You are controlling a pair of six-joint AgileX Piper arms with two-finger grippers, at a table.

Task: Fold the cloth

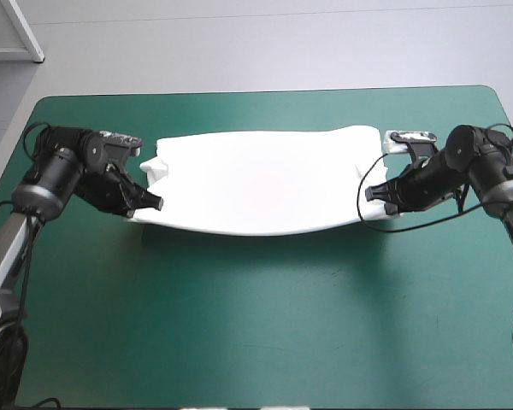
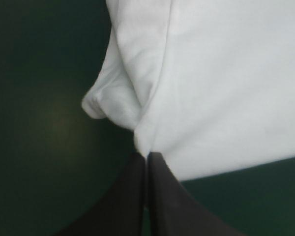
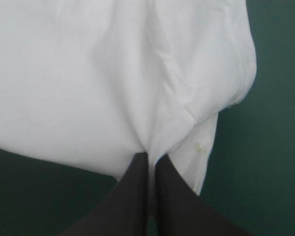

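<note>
**White short-sleeved fabric T-shirt (image 1: 256, 192) pinched at both ends, long axis across the frame**

- Position: the T-shirt sits in the centre of the high view, slightly above the middle, on the teal-green table cover (image 1: 256, 325). Its long axis runs left-right, spanning the gap between the two arms.
- Left gripper (image 1: 154, 203): comes in from centre-left of the high view, black finned fingers clenched on the shirt's left end. In the left wrist view they meet in a point (image 2: 146, 156) with cloth caught at the tip, and a small fold bulges just beside it.
- Right gripper (image 1: 372, 193): mirrored at centre-right and clamped on the right end. In the right wrist view (image 3: 150, 156) the fabric fans out ahead of the tips.
- Key relation: each gripper points inward at the shirt, so the cloth lies ahead of both and between them. Both are equally near and sit at roughly the same height in the frame.
- Near edge: it sags in the middle and throws a shadow on the cover, so it looks lifted. The far edge appears to rest on the table.
- Judgement: the fold axis is the long left-right line, so the next move needs both arms travelling together toward the near edge of the table, at the bottom of the frame. Uneven travel would skew the fold.
</note>
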